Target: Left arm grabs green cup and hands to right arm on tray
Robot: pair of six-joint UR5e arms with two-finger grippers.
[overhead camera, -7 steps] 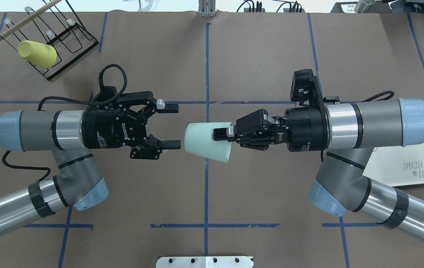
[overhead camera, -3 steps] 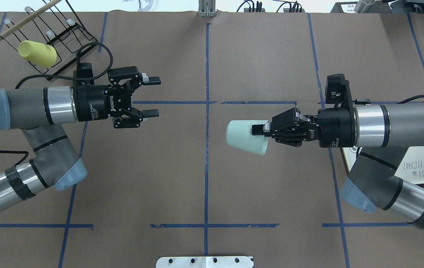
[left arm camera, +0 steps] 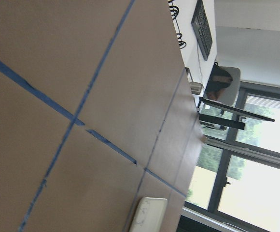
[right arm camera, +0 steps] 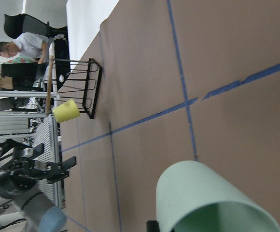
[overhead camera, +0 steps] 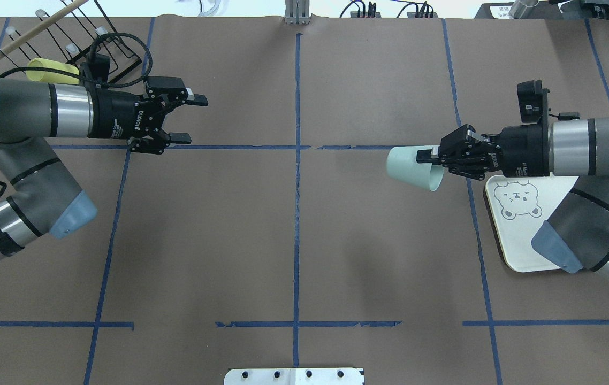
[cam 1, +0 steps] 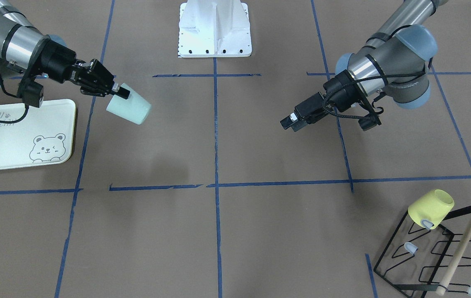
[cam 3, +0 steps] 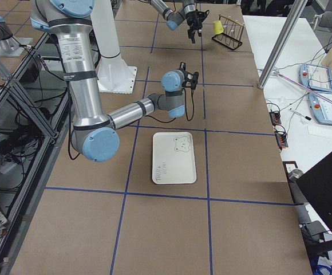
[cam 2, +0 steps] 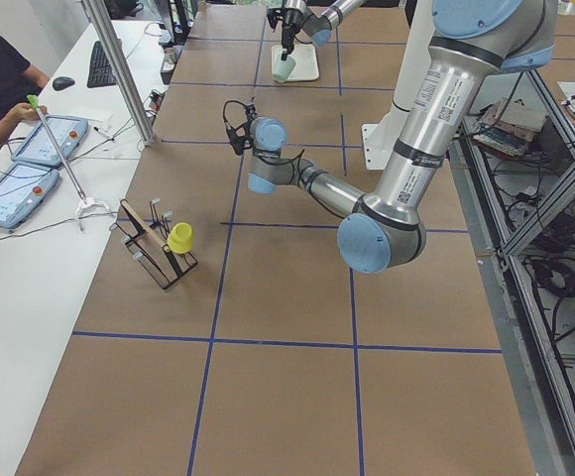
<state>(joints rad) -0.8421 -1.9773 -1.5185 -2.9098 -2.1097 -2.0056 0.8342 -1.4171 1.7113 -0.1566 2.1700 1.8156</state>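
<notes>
The right gripper (overhead camera: pixel 426 156) pinches the green cup (overhead camera: pixel 409 167) by its rim. The cup lies sideways in the air, base toward the table's middle. The tray (overhead camera: pixel 518 251) lies near, on the wrist's side. The left gripper (overhead camera: pixel 192 120) hangs spread, empty, well apart.

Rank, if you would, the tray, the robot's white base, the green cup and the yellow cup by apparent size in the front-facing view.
1. tray, even though the frame edge cuts it off
2. white base
3. green cup and yellow cup: they look alike, so unranked
</notes>
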